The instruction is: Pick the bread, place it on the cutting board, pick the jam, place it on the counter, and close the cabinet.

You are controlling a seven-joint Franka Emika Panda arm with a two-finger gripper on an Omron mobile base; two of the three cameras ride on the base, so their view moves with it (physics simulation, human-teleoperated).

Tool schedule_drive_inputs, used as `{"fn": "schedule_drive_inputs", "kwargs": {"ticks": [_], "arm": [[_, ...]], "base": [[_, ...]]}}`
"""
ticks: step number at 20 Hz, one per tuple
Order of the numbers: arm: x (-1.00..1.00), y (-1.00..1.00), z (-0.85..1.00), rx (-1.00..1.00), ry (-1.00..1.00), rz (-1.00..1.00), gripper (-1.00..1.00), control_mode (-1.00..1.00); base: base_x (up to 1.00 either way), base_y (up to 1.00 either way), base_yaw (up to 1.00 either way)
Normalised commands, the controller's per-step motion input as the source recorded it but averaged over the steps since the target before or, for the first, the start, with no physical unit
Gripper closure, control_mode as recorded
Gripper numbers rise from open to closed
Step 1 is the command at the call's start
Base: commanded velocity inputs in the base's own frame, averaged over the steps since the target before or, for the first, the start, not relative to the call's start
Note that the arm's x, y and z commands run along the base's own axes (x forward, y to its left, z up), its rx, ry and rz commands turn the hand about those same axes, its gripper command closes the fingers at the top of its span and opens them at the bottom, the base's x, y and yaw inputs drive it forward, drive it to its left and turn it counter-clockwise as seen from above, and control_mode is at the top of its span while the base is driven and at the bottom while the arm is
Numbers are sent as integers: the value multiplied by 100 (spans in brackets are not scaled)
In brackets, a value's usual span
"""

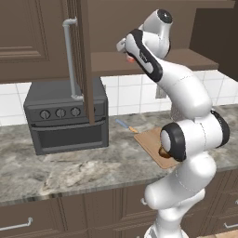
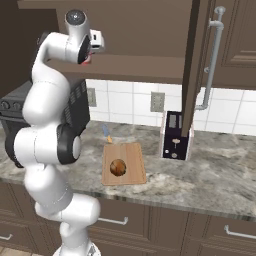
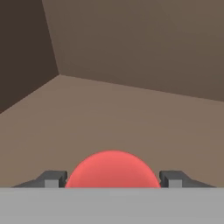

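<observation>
My gripper point(image 3: 113, 179) reaches into the open cabinet point(image 1: 83, 56) above its inner shelf point(image 2: 140, 67). Both finger tips point(image 3: 54, 178) press against the sides of the red jam point(image 3: 112, 168), so the gripper is shut on it. In the base views the jam point(image 1: 130, 59) point(image 2: 86, 61) is a small red spot under the hand. The brown bread point(image 2: 118, 167) sits on the tan cutting board point(image 2: 131, 152) on the marbled counter point(image 2: 215, 170). In the left base view the arm covers most of the bread point(image 1: 163, 151) and part of the board point(image 1: 151, 139).
The cabinet door point(image 2: 200, 60) with its silver bar handle point(image 1: 70, 60) swings out over the counter. A dark toaster oven point(image 1: 67, 116) stands at the left and a toaster point(image 2: 175, 135) right of the board. A blue-bladed knife point(image 1: 124, 124) lies behind the board.
</observation>
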Motion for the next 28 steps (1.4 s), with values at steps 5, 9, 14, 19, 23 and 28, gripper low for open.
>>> {"fn": "schedule_drive_inputs", "kwargs": {"ticks": [5, 9, 14, 19, 23, 28], "arm": [[-46, 0, 0, 0, 0, 0, 100, -100], [-52, 0, -5, 0, 0, 0, 100, -100], [-57, 0, -8, 0, 0, 0, 100, -100], [-44, 0, -11, 0, 2, 0, 100, -100], [-35, 0, -23, 0, 0, 0, 100, -100], [-16, -1, -32, 0, 0, 0, 100, -100]], "base": [[0, 0, 0], [0, 0, 0], [0, 0, 0], [0, 0, 0], [0, 0, 0], [0, 0, 0]]}}
